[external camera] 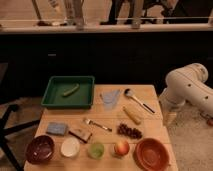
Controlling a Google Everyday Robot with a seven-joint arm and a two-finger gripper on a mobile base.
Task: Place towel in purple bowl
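Note:
A pale blue towel point(111, 98) lies crumpled on the wooden table point(107, 117), at the back middle, right of the green tray. The purple bowl point(40, 149) stands empty at the table's front left corner. My white arm point(186, 90) hangs beside the table's right edge, its lower link point(170, 116) pointing down past the edge. My gripper is at the lower end of the arm, away from the towel and the bowl.
A green tray point(68, 92) holds a small green vegetable. A spoon point(138, 100), a yellow food item point(132, 115), grapes point(130, 131), a fork point(97, 125), a blue sponge point(57, 128), a white bowl point(70, 147), a green cup point(96, 150), an apple point(121, 148) and an orange bowl point(151, 154) are on the table.

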